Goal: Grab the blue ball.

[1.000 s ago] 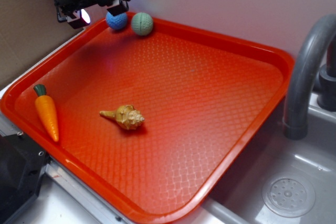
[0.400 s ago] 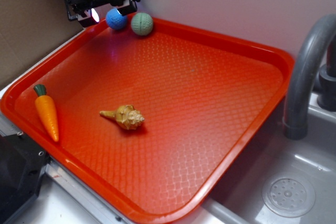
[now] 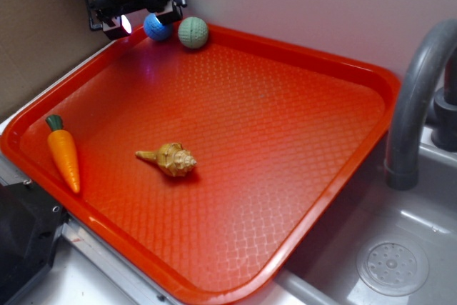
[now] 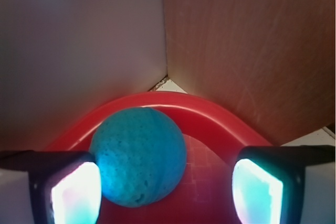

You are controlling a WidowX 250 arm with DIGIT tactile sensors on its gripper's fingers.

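The blue ball rests in the far left corner of the orange tray, just left of a pale green ball. My gripper hovers over that corner with its jaws open. In the wrist view the ball sits between the two lit pads, close against the left pad, with a wide gap to the right pad. The tray's curved rim runs right behind the ball.
A toy carrot lies by the tray's left rim and a tan shell near its middle. Walls close in behind the corner. A grey faucet and sink are at the right.
The gripper has shifted down and back toward the tray's far corner and slightly left, so the blue ball now lies between its open fingers. The ball stayed in place.
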